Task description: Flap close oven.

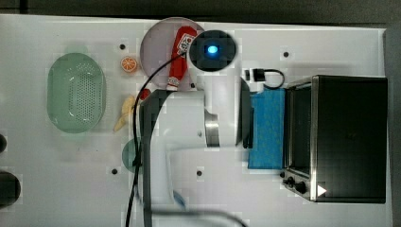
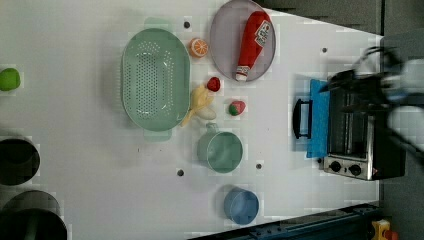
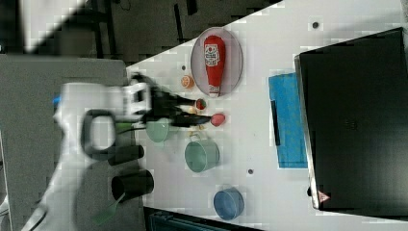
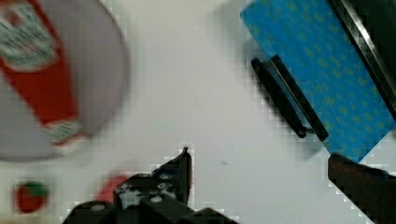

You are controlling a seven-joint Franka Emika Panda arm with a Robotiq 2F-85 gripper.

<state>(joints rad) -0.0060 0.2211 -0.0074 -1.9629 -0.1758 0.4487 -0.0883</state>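
The oven (image 1: 350, 137) is a black box with a silver front frame and stands at the top view's right. Its blue-tinted door (image 1: 267, 130) lies dropped open, flat over the table. The door (image 4: 322, 70) and its dark bar handle (image 4: 287, 95) also appear in the wrist view. My gripper (image 4: 271, 175) hovers open above the bare table between the handle and the grey plate, holding nothing. One finger (image 4: 183, 170) and the other finger (image 4: 359, 182) stand wide apart. In the right view the gripper (image 3: 204, 111) points toward the oven (image 3: 356, 120).
A ketchup bottle (image 2: 252, 42) lies on a grey plate (image 2: 225, 35). A green colander (image 2: 155, 80), orange slice (image 2: 199, 47), banana (image 2: 199, 102), two strawberries, a teal cup (image 2: 220, 150) and a blue cup (image 2: 241, 205) lie across the table. Black cylinders (image 2: 17, 160) stand at the left view's left edge.
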